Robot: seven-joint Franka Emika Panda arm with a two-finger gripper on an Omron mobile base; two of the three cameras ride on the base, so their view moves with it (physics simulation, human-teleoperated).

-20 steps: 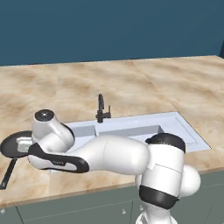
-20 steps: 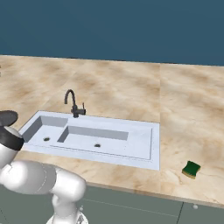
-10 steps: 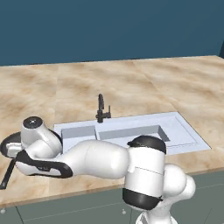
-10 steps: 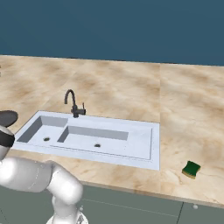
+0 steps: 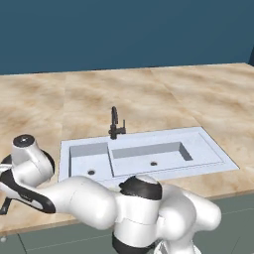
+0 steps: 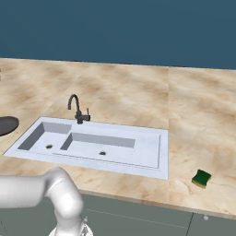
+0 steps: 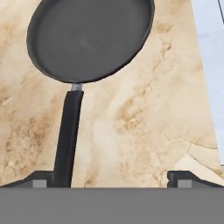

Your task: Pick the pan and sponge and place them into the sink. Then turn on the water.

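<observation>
Looked forward and down from behind the arm, left and right, sharing the sink and faucet. Looked close along wide-set jaws onto the pan, perhaps steeply downward.

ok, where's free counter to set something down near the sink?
Bare marble behind the faucet, and between the sink and the sponge. Both basins are empty. It is crowded left of the sink: the pan lies there with the open gripper over its handle.

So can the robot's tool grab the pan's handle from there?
Probably yes. The tool is open above the counter, and the pan handle runs right beside one fingertip, with nothing in between. It likely needs shifting sideways first.
</observation>
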